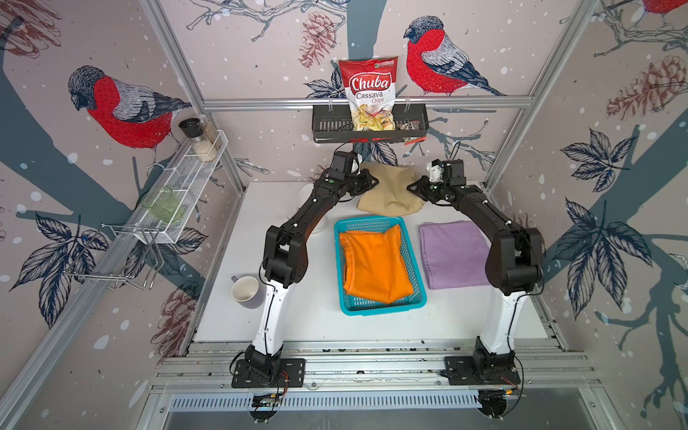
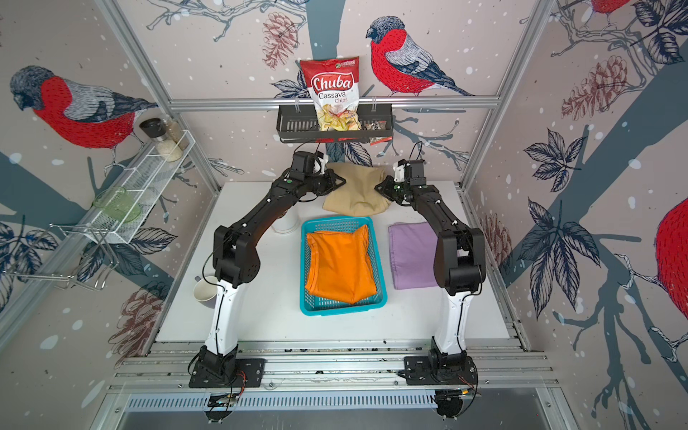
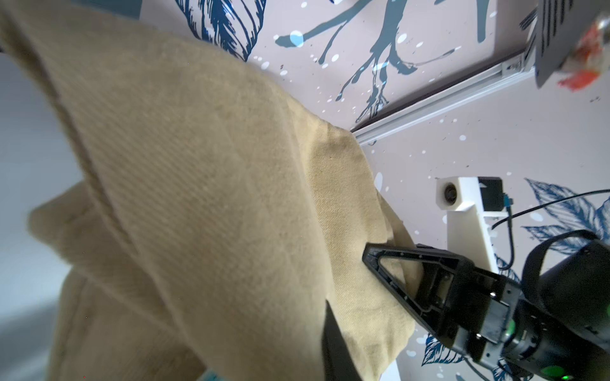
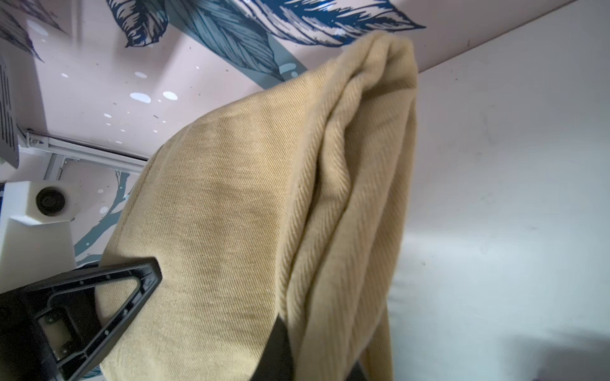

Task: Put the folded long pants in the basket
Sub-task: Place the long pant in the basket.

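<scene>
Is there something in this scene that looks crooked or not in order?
Yes. The orange pants lie crooked in the basket, one far corner riding up at the rim. The tan pants, pinched between the left gripper and right gripper, look bunched, not flat.

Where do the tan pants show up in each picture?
Top view: tan pants at the back, between left gripper and right gripper.
Top view: same spot.
Left wrist: fills most of the picture.
Right wrist: fills the middle.
Shared landmark: black rack, seen in all four.
</scene>
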Controlling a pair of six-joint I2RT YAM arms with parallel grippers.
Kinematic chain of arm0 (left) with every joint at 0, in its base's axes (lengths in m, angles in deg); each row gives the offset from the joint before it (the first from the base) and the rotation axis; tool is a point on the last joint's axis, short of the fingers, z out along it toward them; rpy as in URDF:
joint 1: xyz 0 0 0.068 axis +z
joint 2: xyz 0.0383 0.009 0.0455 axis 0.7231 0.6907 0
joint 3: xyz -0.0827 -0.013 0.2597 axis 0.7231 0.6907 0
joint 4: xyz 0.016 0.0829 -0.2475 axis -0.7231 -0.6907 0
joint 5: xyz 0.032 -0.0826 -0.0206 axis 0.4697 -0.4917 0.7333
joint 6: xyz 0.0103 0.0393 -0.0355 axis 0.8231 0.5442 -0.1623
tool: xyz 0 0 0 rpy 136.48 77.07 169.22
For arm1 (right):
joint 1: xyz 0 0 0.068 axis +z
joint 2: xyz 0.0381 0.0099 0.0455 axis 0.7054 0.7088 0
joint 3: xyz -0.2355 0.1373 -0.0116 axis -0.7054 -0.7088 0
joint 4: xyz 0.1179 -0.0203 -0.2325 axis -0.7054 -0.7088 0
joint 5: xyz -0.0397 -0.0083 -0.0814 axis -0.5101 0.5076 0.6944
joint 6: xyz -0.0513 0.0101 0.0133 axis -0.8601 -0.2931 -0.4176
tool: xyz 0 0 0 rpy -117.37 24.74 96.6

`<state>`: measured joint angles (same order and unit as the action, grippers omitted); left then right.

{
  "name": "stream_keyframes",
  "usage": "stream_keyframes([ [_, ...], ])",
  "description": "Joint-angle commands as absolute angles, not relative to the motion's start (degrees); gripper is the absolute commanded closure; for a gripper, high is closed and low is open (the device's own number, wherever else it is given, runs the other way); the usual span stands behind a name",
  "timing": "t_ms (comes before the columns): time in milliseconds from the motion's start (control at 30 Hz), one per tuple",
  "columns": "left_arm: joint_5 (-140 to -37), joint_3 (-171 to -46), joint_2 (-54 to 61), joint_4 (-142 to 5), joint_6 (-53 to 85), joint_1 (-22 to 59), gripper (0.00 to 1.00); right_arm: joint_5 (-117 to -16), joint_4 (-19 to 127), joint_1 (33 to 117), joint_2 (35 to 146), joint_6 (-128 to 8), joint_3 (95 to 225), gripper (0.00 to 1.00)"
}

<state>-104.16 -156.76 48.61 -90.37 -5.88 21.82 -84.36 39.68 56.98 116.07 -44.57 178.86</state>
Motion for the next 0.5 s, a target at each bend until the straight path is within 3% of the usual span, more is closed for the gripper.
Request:
stream_keyframes([
  [0, -102.78, -148.5, 41.13, -85.06, -0.88, 20.94, 1.0, -81.53, 44.23, 59.09, 112.27, -45.7, 175.02, 1.0],
  [467, -99.85, -118.58, 22.95, -76.61, -1.08, 19.27, 1.0, -76.75, 46.65, 66.33, 100.4, -44.82, 160.41, 1.0],
])
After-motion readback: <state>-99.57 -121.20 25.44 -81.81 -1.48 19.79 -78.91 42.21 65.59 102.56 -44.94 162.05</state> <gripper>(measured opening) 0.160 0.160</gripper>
